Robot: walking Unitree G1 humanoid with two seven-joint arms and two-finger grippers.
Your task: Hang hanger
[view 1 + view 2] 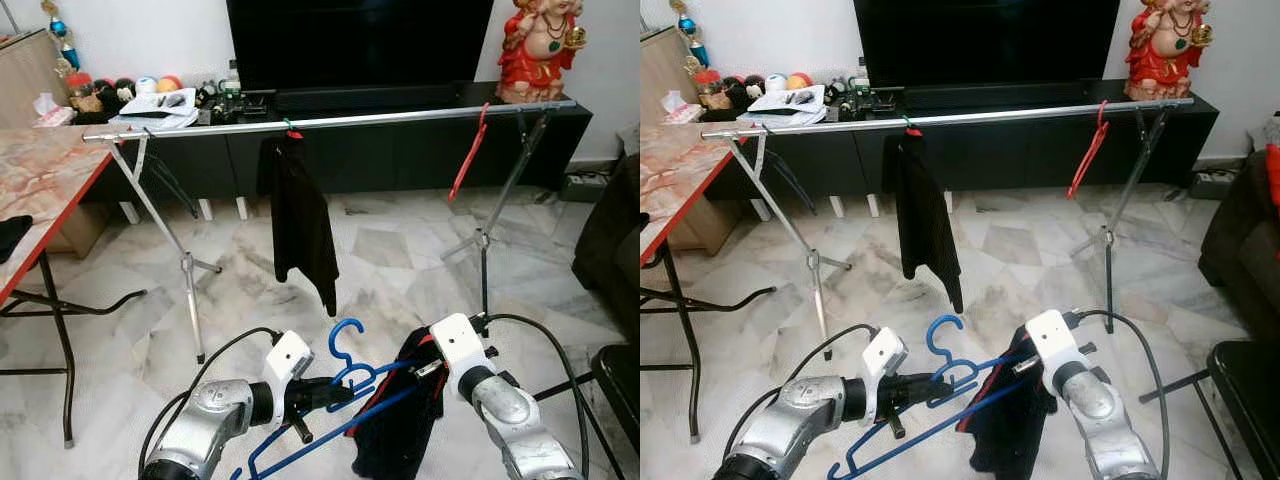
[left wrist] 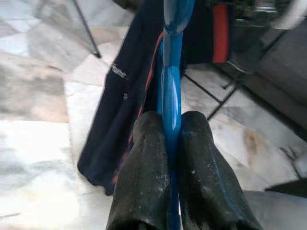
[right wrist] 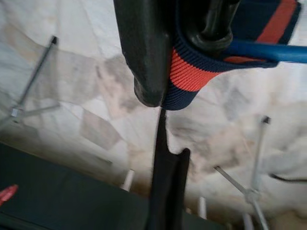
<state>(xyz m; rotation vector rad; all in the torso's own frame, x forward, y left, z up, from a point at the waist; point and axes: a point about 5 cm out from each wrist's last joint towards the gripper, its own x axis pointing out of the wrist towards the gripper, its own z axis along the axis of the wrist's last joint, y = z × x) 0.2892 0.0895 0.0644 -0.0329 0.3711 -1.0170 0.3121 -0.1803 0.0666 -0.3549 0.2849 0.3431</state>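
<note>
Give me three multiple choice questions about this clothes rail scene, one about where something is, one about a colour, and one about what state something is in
1. Where does the black garment hang?
A. On the rail, toward the middle
B. On the table
C. On the statue

2. What colour is the hanger that the robot holds?
A. Green
B. Blue
C. White

3. What is the left end effector doing?
A. Hanging open over the floor
B. Shut on the blue hanger
C. Gripping the rail

Answers:
1. A, the garment hangs from the silver rail between its two stands.
2. B, the hanger is bright blue in both eye views and the left wrist view.
3. B, the left wrist view shows both black fingers pressed against the blue bar.
</note>
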